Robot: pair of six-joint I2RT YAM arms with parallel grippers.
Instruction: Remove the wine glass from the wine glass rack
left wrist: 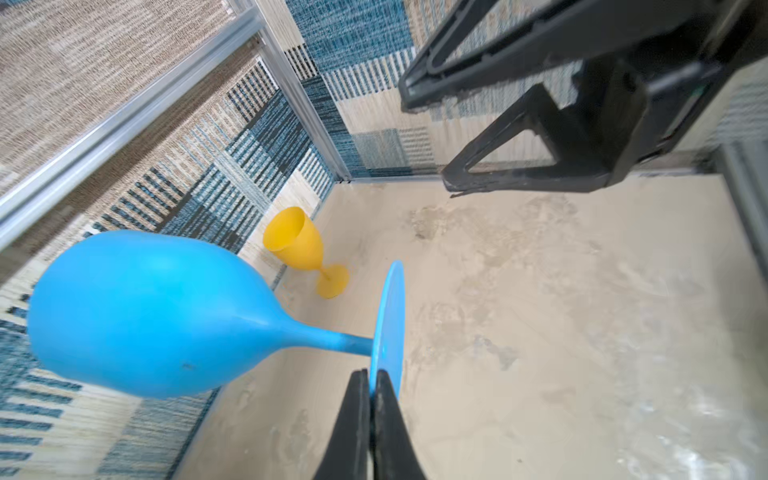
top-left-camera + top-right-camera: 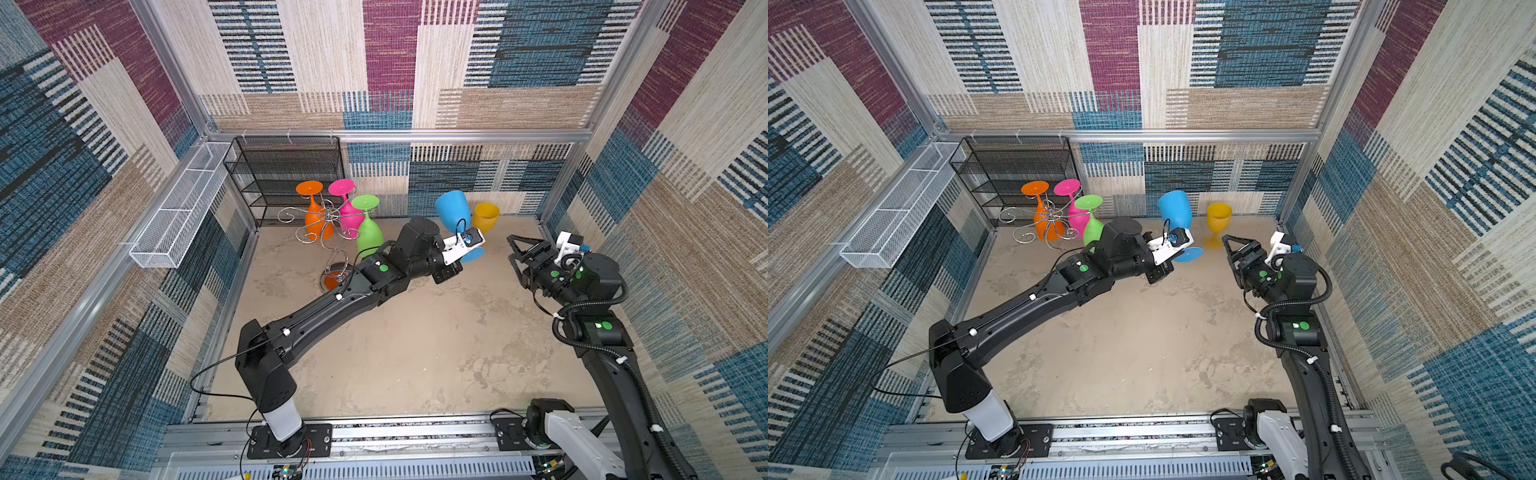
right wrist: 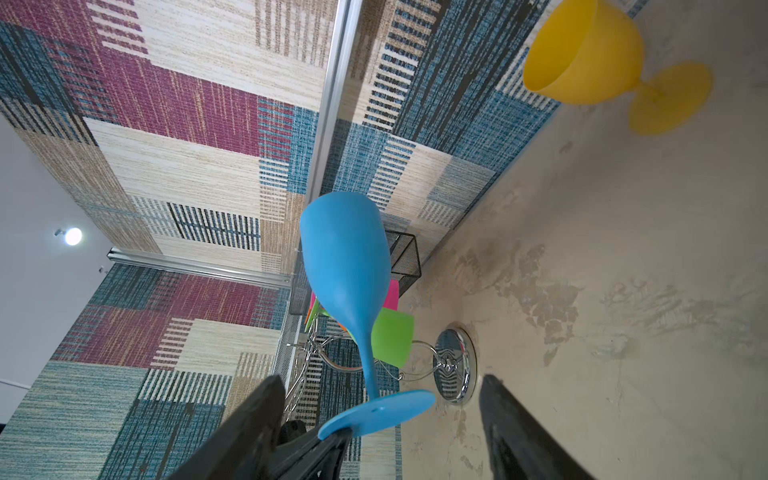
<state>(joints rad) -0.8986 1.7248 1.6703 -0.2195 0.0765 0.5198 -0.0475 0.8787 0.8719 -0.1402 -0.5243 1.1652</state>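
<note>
Beige tabletop (image 2: 415, 332), rack (image 2: 330, 214) holding three glasses (image 2: 369, 237), left hand (image 1: 372, 388) pinching blue glass (image 2: 453, 210)

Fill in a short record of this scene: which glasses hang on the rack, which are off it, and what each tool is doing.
rack: shiny chrome wire wine glass rack, standing upright
hanging on it: orange plastic wine glass, pink plastic wine glass, green plastic wine glass, all upside down
left tool: shut on the round foot of the blue plastic wine glass, off the rack
right tool: open, empty
set down: yellow plastic wine glass, upright
</note>
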